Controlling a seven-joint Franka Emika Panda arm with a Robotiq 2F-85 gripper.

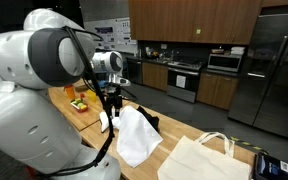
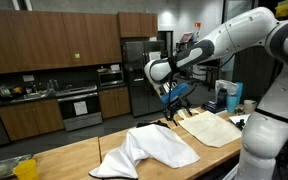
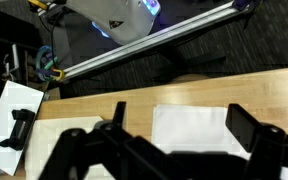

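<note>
The hand point(image 3: 179, 112) hangs wide open and empty. In the wrist view its 2 fingers point(image 3: 117, 130) stand well apart over the white cloth point(image 3: 189, 130); the tips are well above the fabric. The cloth lies rumpled in a heap on the wooden table point(image 2: 74, 155), with a flat cream bag point(image 2: 214, 128) just beside it in an exterior view. We judge the main risk to be a poor bite. The fingers seem set near the cloth's edge rather than over its bulk, so going down and closing here could catch only 1 thin fold, which might slip free on a lift. Going down too deep could press the tips hard into the wood under the fabric. A sideways pull could drag the heap against the bag and shift both, or draw a loose end over the table's edge. A small black object point(image 3: 19, 128) on a white sheet point(image 3: 26, 98) sits well apart to 1 side, and we see little danger there.
</note>
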